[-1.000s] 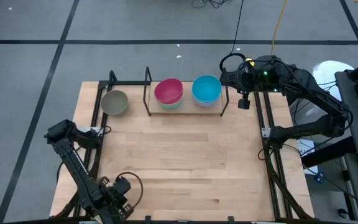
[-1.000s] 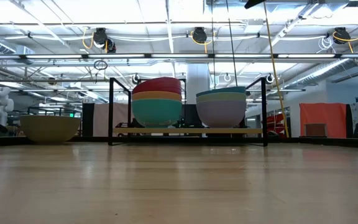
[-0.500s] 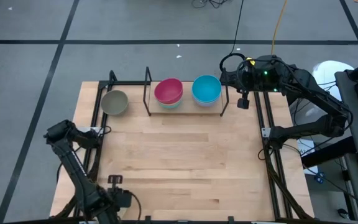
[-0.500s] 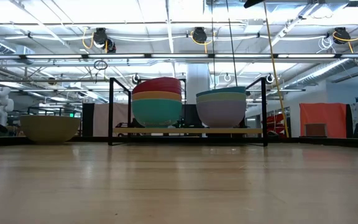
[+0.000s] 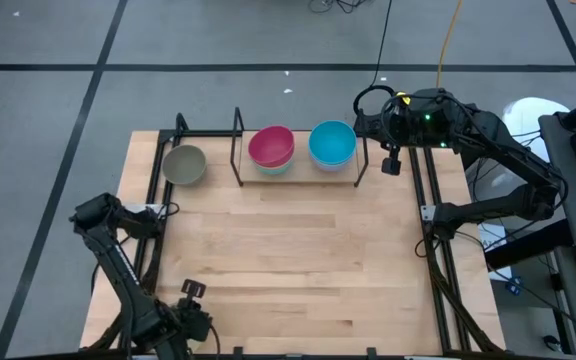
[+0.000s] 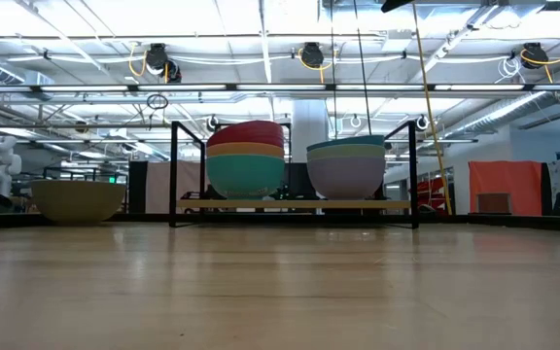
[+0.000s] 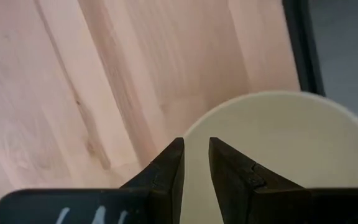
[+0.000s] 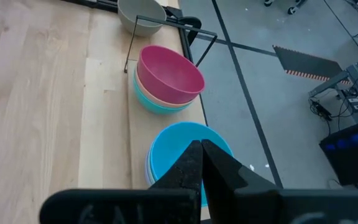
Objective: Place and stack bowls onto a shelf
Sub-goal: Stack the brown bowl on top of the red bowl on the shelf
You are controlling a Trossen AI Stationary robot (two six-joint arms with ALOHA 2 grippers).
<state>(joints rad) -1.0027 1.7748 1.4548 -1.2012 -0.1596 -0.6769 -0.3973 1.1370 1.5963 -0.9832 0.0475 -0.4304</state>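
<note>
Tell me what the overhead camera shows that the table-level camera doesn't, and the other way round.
Only the high view shows both arms: the left gripper near the table's front left corner, the right gripper beside the shelf's right end. Only the low view clearly shows the layers below each stack's top bowl, an orange bowl under the magenta bowl. Both share the shelf with two stacks and the olive-grey bowl off to its left.
</note>
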